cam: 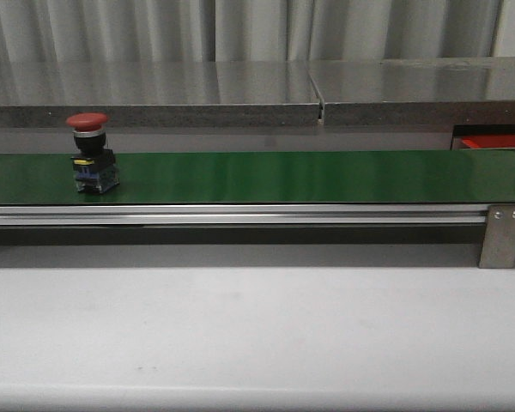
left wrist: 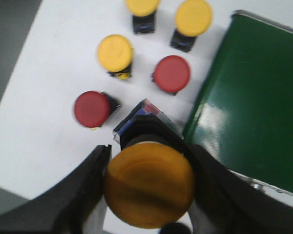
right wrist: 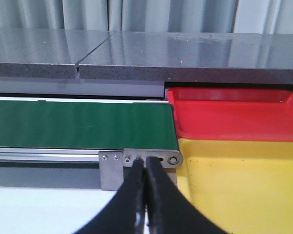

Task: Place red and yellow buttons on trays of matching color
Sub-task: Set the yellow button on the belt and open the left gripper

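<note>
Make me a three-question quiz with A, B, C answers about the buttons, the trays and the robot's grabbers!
1. Where does the red mushroom-cap push button stand in the front view?
A. on the green conveyor belt
B. in the red plastic tray
C. on the grey shelf

2. How many loose yellow round-capped buttons lie on the white table, apart from the held one?
A. one
B. three
C. five

3. What is the left tool doing?
A. open, holding nothing
B. shut on a red button
C. shut on a yellow push button

Answers:
1. A: it stands upright on the belt near the left end.
2. B: the left wrist view shows three yellow caps beside two red ones.
3. C: both fingers press the yellow cap's sides. The right tool is shut and holds nothing.
</note>
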Robot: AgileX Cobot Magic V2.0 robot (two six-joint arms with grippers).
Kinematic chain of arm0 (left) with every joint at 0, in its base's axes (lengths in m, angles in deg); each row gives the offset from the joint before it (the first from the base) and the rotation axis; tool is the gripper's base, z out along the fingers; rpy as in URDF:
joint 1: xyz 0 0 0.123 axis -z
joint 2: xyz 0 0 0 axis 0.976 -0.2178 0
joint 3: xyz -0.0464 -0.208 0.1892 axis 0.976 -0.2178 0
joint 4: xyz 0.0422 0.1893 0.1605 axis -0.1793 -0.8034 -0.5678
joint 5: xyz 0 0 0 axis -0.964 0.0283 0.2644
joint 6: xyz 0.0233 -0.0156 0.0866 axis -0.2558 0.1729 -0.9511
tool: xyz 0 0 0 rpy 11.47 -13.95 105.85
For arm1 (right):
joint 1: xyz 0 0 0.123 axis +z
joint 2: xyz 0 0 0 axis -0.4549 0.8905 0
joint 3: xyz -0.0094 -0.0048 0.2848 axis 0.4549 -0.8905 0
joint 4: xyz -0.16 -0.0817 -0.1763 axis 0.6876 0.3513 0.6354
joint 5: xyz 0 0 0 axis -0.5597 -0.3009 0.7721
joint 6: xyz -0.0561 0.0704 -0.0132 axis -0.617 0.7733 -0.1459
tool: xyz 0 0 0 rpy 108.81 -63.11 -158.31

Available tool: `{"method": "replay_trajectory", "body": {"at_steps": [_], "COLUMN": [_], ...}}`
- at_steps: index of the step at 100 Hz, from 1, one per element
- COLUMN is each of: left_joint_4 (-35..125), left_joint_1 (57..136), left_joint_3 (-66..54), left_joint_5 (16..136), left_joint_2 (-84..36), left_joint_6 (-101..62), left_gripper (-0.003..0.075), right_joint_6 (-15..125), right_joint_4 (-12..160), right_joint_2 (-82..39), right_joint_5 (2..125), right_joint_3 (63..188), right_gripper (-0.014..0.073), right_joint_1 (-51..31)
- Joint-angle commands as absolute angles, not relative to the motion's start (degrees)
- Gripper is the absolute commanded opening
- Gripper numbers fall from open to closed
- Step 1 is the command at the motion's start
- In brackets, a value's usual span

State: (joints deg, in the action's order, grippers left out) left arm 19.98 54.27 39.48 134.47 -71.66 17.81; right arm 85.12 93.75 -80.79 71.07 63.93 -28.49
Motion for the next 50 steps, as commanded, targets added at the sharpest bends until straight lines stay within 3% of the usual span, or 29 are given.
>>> {"method": "replay_trajectory", "body": {"at_steps": [1,50], "left_joint_4": [20.5,22.6], "left_joint_1": [57.3,62.6], "left_joint_3": [41.6,41.7], "left_joint_5": [133.7,132.1], "left_joint_2": [-70.6,-79.2], "left_joint_6": [17.9,17.9], "left_gripper": [0.0222,0.0223], "right_joint_6": [84.6,84.6], "right_joint_4": [93.8,93.8], "right_joint_2": [-81.8,-81.8], "right_joint_5": [75.4,75.4], "right_joint_3": [65.2,65.2], "right_gripper": [-0.0008,-0.0008], "right_joint_1": [-28.5,-28.5]}}
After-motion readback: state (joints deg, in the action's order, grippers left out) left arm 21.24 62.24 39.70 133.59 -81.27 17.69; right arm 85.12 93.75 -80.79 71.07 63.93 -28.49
